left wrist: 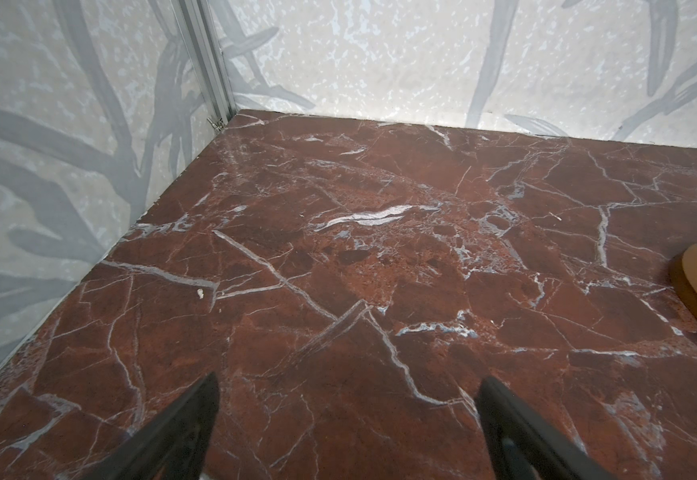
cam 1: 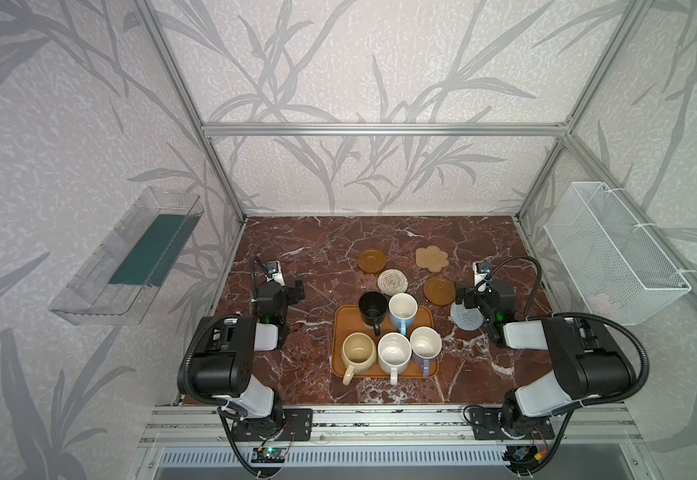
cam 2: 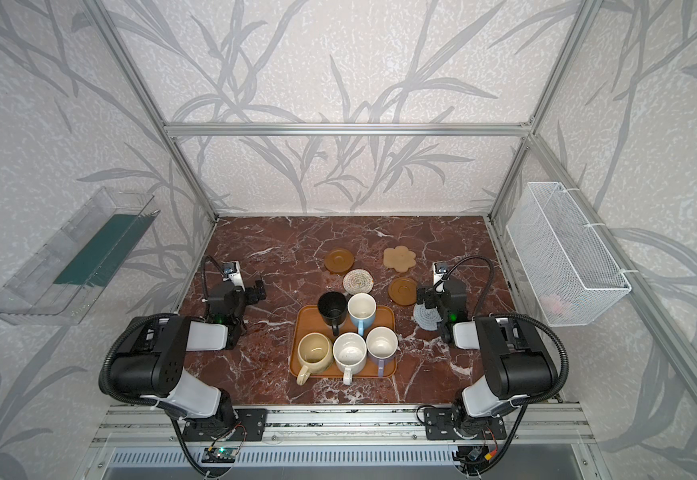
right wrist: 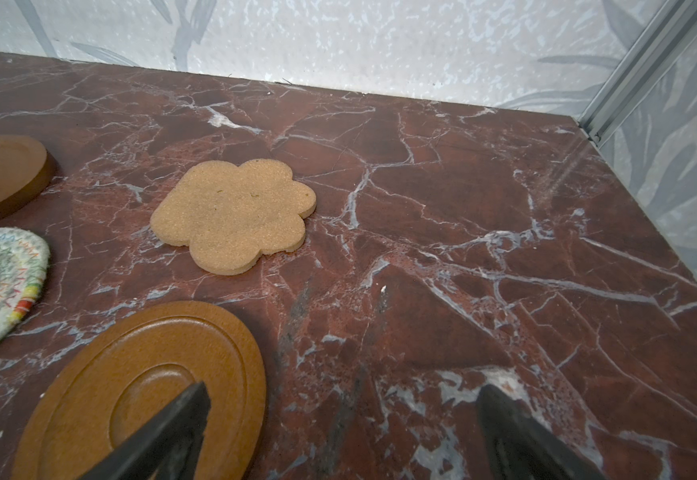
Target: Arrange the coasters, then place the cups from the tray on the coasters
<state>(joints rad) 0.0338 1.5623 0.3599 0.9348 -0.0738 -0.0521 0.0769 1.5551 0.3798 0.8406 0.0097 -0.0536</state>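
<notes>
Five cups stand on the orange-brown tray (cam 1: 340,316): black (cam 1: 373,308), light blue (cam 1: 402,311), cream-yellow (cam 1: 358,353), white (cam 1: 394,353) and lavender (cam 1: 425,345). Behind the tray lie the coasters: a brown disc (cam 1: 372,260), a tan flower (cam 1: 432,258), a beige woven round (cam 1: 392,281), a second brown disc (cam 1: 439,290) and a grey-blue round (cam 1: 465,319) partly under my right arm. My left gripper (cam 1: 296,291) hangs open over bare marble, left of the tray. My right gripper (right wrist: 344,386) is open and empty, one finger above the nearer brown disc (right wrist: 143,382).
A clear plastic bin (cam 1: 126,257) hangs on the left wall and a white wire basket (cam 1: 612,249) on the right wall. Aluminium frame posts and papered walls close in the marble table (cam 1: 305,249) on three sides.
</notes>
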